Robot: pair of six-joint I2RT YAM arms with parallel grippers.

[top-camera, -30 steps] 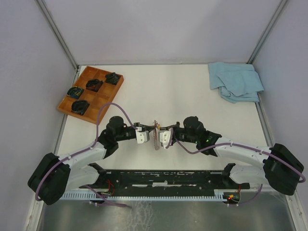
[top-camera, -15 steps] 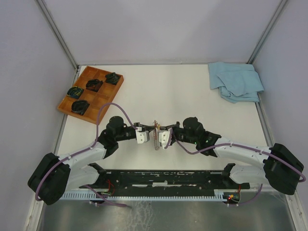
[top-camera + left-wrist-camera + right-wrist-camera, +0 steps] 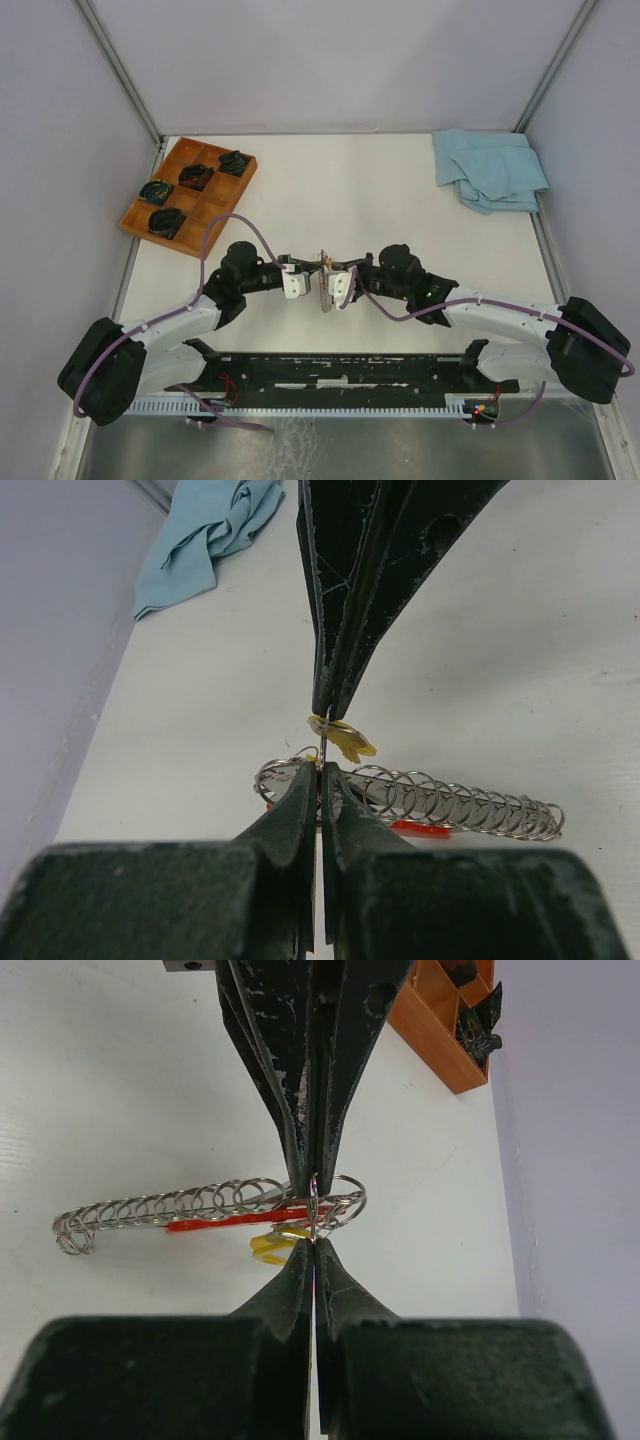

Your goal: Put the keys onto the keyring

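My left gripper (image 3: pixel 318 268) and right gripper (image 3: pixel 330 268) meet tip to tip above the table's near middle. Both are shut on the keyring (image 3: pixel 313 1210), a thin metal ring seen edge-on between the tips. In the left wrist view my left gripper (image 3: pixel 320 770) pinches it from below and the right fingers (image 3: pixel 340 670) from above. A key with a yellow head (image 3: pixel 347 742) hangs beside the right tips, also the yellow key (image 3: pixel 272 1248) in the right wrist view. The silver chain (image 3: pixel 450 802) and red strap (image 3: pixel 420 827) trail from the ring. Other keys are not distinguishable.
A wooden tray (image 3: pixel 215 203) with black coiled items (image 3: pixel 165 221) sits at the back left. A crumpled blue cloth (image 3: pixel 490 170) lies at the back right. The chain (image 3: pixel 322 292) dangles below the grippers. Grey walls close in on the table's sides.
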